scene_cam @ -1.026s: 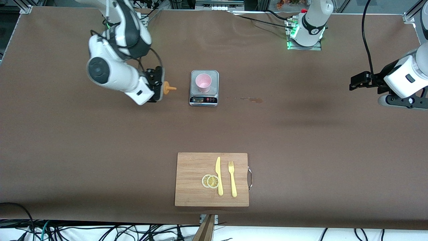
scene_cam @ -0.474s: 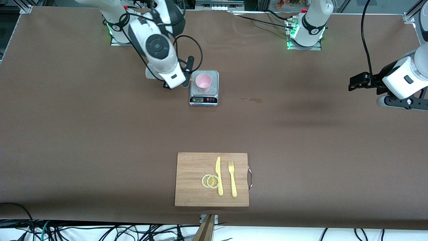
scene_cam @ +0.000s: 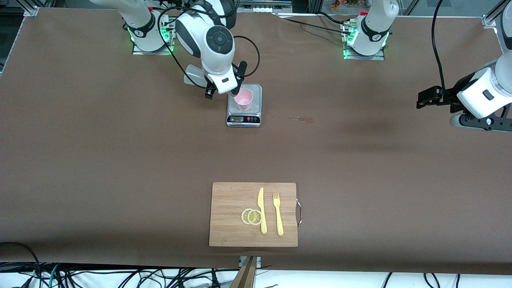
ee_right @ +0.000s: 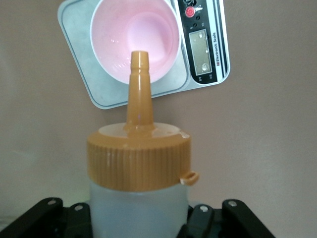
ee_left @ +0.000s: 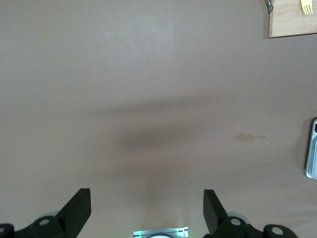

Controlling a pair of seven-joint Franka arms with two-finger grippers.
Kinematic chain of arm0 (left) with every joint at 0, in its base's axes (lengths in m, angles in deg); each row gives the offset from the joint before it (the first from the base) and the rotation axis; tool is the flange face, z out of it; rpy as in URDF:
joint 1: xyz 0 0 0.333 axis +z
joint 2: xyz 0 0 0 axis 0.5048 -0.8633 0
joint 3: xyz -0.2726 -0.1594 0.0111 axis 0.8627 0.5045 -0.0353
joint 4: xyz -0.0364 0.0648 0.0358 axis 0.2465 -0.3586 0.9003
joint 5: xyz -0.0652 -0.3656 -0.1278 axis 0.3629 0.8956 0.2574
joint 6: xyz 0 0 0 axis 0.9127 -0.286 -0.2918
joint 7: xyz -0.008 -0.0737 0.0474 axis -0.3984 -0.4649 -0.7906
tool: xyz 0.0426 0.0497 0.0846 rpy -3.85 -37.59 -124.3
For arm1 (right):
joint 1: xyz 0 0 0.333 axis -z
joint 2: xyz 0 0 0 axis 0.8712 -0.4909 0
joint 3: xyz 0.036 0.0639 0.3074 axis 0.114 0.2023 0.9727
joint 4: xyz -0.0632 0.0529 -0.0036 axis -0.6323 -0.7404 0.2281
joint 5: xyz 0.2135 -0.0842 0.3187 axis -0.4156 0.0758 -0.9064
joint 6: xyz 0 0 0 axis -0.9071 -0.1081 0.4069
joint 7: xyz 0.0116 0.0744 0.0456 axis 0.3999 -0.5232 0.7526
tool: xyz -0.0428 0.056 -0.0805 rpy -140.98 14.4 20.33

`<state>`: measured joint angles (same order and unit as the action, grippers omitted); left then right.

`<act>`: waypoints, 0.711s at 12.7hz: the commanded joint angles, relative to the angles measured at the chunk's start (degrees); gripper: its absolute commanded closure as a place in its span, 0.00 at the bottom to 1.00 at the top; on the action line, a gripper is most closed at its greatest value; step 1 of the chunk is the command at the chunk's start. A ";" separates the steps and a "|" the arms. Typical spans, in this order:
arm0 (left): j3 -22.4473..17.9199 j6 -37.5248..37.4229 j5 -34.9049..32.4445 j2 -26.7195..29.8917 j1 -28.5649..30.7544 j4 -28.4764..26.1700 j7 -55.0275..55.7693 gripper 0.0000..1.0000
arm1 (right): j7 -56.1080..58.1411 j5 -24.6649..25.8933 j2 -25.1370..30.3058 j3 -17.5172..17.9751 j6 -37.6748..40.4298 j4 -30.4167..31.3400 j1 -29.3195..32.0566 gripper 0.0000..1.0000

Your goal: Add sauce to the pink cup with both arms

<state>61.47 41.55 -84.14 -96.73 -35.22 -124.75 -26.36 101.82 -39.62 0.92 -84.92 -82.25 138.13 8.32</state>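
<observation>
The pink cup stands upright on a small silver kitchen scale. My right gripper is shut on the sauce bottle, which is tipped, with its cap end hidden under the wrist beside the cup. In the right wrist view the frosted bottle with its orange cap sits between my right gripper's black fingers. Its nozzle points at the cup, tip over the rim's edge. The cup looks empty. My left gripper waits open and empty in the air over the left arm's end of the table.
A wooden cutting board with a yellow knife, a yellow fork and lemon slices lies near the front camera. A small sauce stain marks the brown table beside the scale; it also shows in the left wrist view.
My right arm has moved a short way with the bottle from beside the scale to over it, and the nozzle now sits at the cup. The left arm has barely moved.
</observation>
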 commanded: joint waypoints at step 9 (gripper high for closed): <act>-0.09 -1.62 -0.56 -0.92 -0.11 2.19 -1.34 0.00 | -6.52 11.26 -2.70 4.58 6.87 -2.34 -2.30 1.00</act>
<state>61.47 41.44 -84.14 -96.74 -35.21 -124.72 -26.36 96.67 -30.18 -1.74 -81.23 -78.44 137.86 6.32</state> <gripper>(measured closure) 0.000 0.811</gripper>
